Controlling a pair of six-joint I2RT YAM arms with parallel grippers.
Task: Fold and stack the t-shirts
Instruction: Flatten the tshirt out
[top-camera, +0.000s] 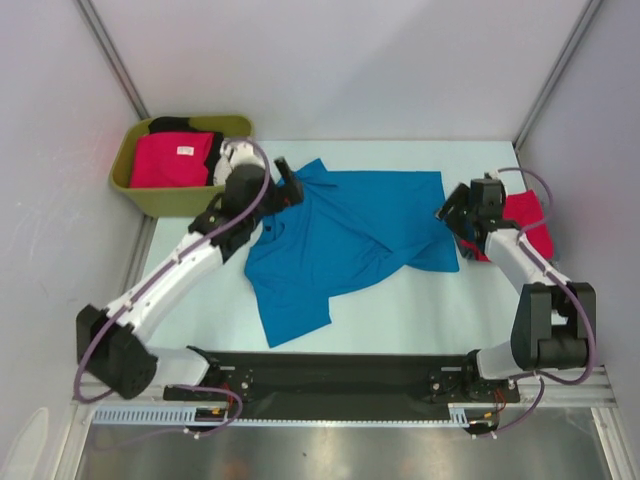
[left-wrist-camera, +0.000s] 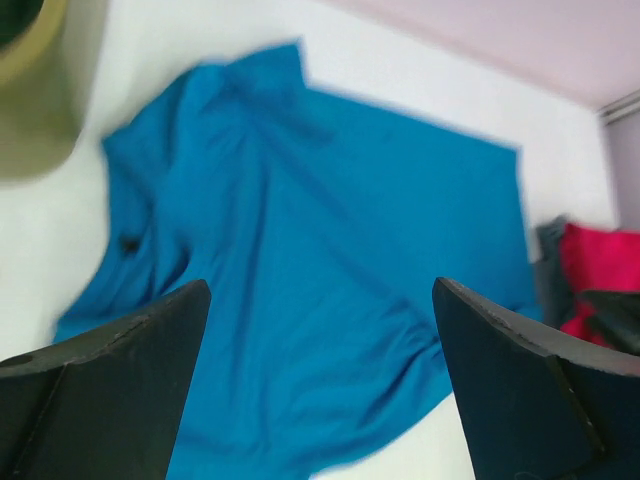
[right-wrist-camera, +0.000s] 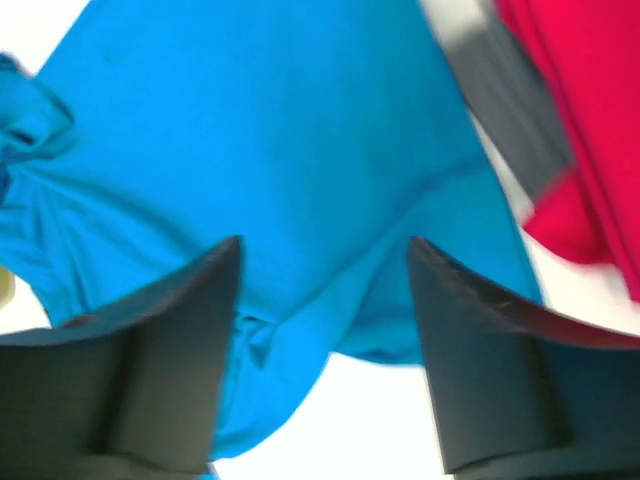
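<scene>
The left gripper (top-camera: 290, 185) is held with its jaws wide apart and nothing between them; the left wrist view shows only cloth below the gap. It hovers over the left edge of the blue t-shirt (top-camera: 350, 235), near the far sleeve. The right gripper (top-camera: 455, 212) is likewise parted and empty, and it hangs over the same shirt's right edge, about halfway along it.

The blue t-shirt is spread on the tabletop (top-camera: 400, 310) between the two grippers, rumpled and not yet folded. Its long axis is judged to run from one gripper to the other: the straight hem lies on the right and the bunched collar end on the left, with one sleeve pointing away and the other flopped toward the arm bases. Each end is therefore nearest its own arm, and a two-handed fold is favoured, since neither gripper is placed to reach the opposite edge.

Just beyond the blue t-shirt's right edge a red t-shirt (top-camera: 525, 220) lies partly under the right arm. Beyond the blue t-shirt's far-left corner stands the olive tub (top-camera: 125, 170), in which a crimson-pink t-shirt (top-camera: 172, 160) rests on a black one (top-camera: 175, 124).
</scene>
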